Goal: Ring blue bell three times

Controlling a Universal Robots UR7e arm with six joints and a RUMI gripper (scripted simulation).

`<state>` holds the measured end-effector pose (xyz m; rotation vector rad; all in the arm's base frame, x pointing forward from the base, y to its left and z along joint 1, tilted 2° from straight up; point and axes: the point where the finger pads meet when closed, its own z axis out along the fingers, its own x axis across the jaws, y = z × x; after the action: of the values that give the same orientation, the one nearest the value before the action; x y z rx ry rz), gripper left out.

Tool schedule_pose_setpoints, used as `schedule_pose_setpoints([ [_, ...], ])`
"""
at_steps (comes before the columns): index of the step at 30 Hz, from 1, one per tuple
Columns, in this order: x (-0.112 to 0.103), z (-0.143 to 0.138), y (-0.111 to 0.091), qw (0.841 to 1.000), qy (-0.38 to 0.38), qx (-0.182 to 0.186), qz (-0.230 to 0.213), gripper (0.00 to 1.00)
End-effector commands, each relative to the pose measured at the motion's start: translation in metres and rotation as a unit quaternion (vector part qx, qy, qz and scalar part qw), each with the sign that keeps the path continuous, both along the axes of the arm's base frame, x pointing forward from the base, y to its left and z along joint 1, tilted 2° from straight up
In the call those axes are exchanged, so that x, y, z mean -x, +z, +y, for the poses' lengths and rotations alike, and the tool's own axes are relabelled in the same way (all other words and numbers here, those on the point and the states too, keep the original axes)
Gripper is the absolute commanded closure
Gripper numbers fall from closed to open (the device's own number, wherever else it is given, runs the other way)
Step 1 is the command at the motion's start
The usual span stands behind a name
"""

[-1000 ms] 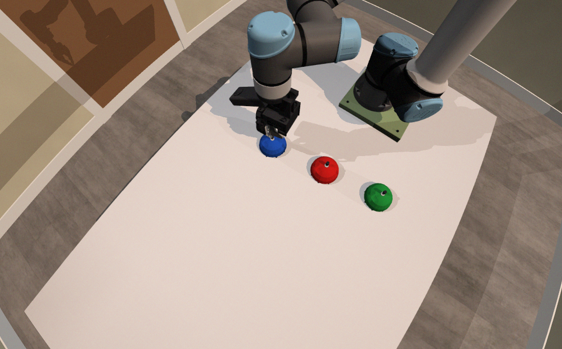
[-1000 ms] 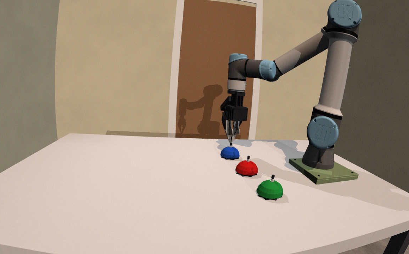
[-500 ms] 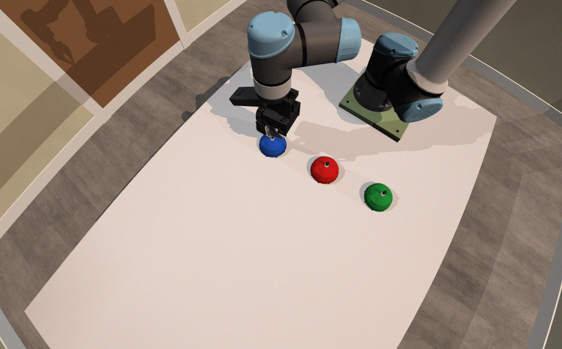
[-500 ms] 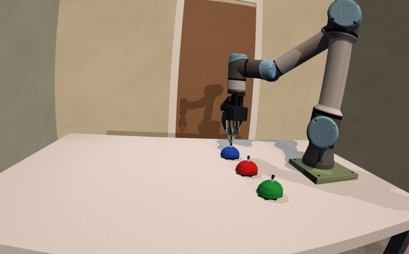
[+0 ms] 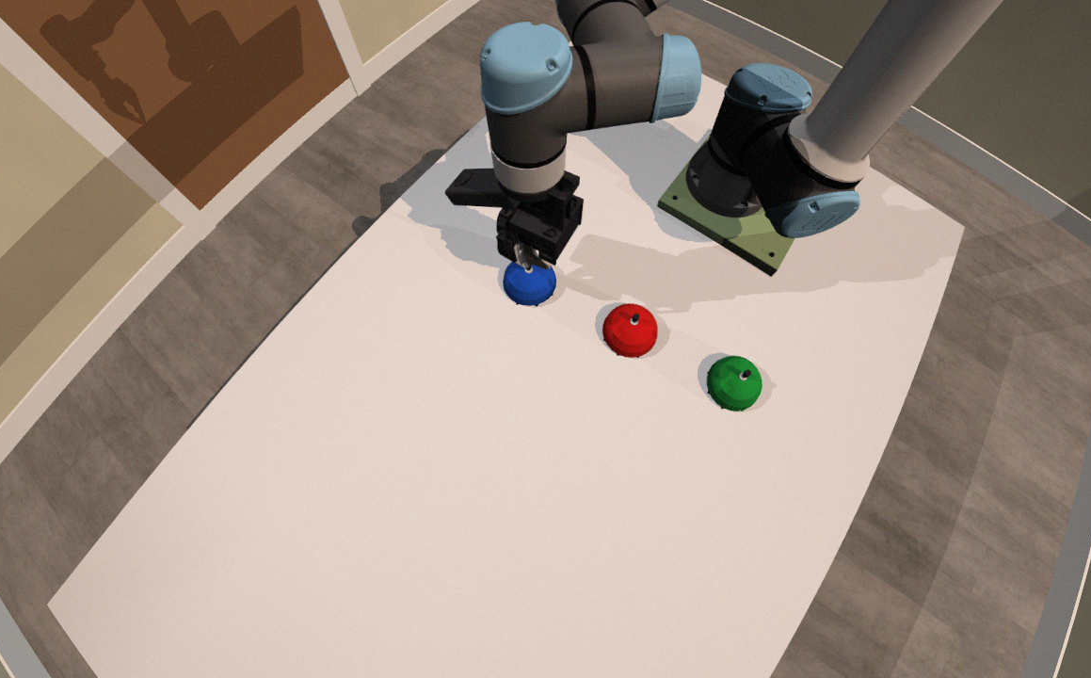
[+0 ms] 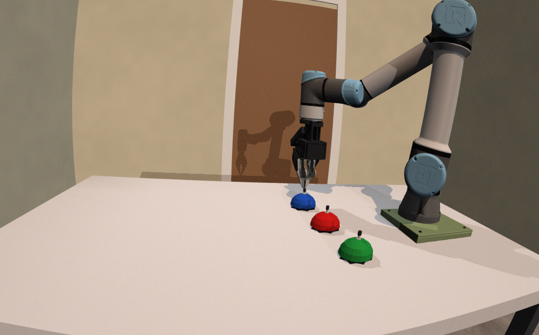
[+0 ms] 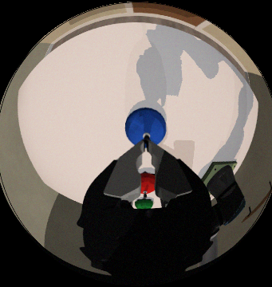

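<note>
Claw (image 6: 305,186) pressed together, pinching nothing, pointing straight down with tips on the button of the blue bell (image 6: 303,202). Blue bell at the far end of a diagonal row on the tabletop (image 6: 138,258); red bell (image 6: 324,222) next, green bell (image 6: 355,249) nearest. Olive base plate (image 6: 454,233) to the right, well apart from the bells.

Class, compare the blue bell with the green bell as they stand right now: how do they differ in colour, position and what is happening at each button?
The blue bell is the row's far end; the green bell is the near end, with a red bell between. The gripper, jaws shut, points straight down at the blue bell's button; the green bell's button stands free with nothing above it. Both are small domes on the same table.
</note>
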<state>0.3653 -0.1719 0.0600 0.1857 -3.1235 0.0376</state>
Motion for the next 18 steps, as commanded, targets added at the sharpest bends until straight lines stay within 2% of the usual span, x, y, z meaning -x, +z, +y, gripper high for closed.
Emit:
schedule_pose_setpoints([
  [1, -0.0003, -0.0002, 0.0003, 1.000, 0.000, 0.000, 0.000, 1.00],
  [18, -0.0002, -0.0003, -0.0031, 1.000, 0.000, 0.000, 0.000, 1.00],
])
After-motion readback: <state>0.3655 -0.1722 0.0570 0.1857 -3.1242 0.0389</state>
